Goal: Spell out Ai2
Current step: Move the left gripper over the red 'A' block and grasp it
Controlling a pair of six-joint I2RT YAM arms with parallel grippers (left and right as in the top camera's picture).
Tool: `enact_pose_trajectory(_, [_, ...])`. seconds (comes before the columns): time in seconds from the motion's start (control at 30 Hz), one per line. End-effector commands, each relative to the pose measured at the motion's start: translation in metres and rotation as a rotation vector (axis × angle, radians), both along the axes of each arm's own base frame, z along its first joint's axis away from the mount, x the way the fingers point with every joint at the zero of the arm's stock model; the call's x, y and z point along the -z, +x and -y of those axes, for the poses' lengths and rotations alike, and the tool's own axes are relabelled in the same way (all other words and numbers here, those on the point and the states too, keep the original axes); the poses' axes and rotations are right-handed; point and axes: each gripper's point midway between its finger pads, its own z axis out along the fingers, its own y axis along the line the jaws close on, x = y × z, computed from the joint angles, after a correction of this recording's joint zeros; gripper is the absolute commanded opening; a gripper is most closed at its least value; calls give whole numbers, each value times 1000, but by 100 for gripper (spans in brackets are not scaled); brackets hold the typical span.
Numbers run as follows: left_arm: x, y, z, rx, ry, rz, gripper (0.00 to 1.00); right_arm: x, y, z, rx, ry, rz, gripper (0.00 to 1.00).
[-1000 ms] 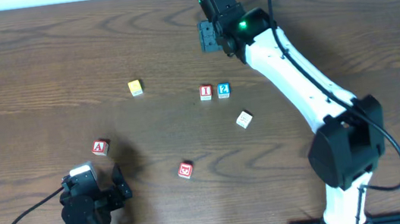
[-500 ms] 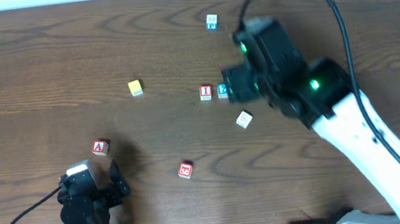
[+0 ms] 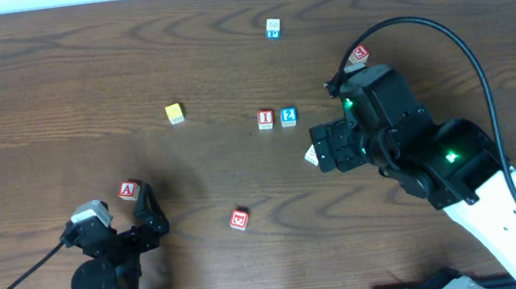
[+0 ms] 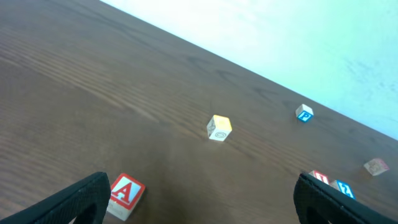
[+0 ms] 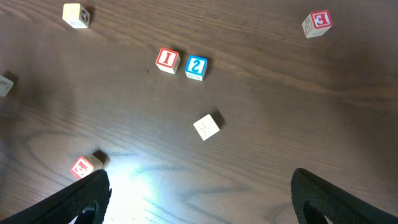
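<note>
The red "A" cube [image 3: 128, 190] lies at the front left, apart from the others. It shows beside my left finger in the left wrist view [image 4: 125, 193]. The red "I" cube [image 3: 266, 119] and the blue "2" cube [image 3: 288, 116] sit side by side at mid table, also seen in the right wrist view as "I" [image 5: 166, 60] and "2" [image 5: 196, 67]. My left gripper [image 3: 148, 215] is open and empty just in front of the "A" cube. My right gripper [image 3: 332, 147] is open and empty, hovering to the right of and in front of the "2" cube.
A yellow cube [image 3: 174, 113] lies left of the "I". A teal-marked cube [image 3: 272, 28] is at the back. Red-marked cubes lie at the front middle [image 3: 239, 220] and back right [image 3: 358, 54]. A white cube [image 3: 312, 156] is half hidden under my right gripper.
My right arm has swung from the far back down toward the front, past the "I" and "2", uncovering the teal cube and the back red cube. My left gripper turned slightly toward the "A".
</note>
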Motion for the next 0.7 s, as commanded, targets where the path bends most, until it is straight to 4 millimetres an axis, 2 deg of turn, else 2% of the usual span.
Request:
enact_pose_trajectory(0.0, [4,2,-13,-66,37,-57,96,-2,0,-1,-20,-6,9,93])
enact_pose_trajectory(0.17, [19,9,-39,-153,200,-261,96,-4,6,6,-5,-44,43,95])
enact_pose_trajectory(0.43, [53,23,-39,-3,389,-589,95,-7,10,7,-5,-52,65,97])
enact_pose_trajectory(0.67, [84,34,-38,46,381,-761,95,-12,16,4,-3,-34,93,99])
